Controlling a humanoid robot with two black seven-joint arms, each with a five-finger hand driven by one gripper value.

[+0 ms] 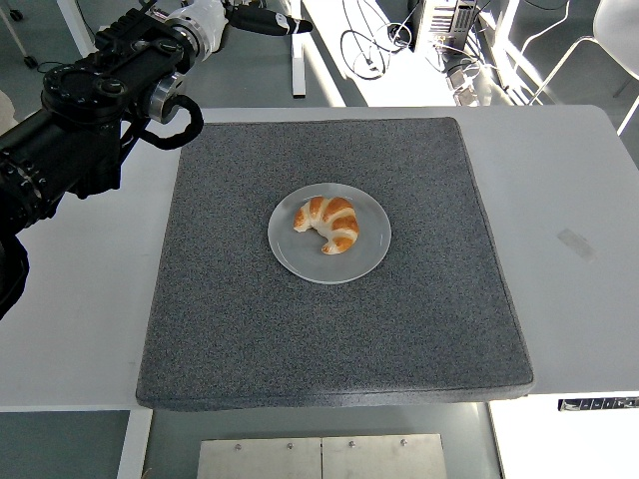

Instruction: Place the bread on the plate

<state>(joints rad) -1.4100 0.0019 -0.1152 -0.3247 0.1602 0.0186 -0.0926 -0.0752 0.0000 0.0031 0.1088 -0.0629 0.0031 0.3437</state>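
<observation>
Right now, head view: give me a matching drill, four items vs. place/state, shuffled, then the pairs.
Items:
1. croissant
2. plate
3. grey mat
4. left hand

Place/state:
A. spread over the white table
B. raised past the table's far edge, holding nothing
C. at the mat's middle, under the bread
D. lying on the plate

Pairs: 1-D, 2-C, 3-A, 4-B
</observation>
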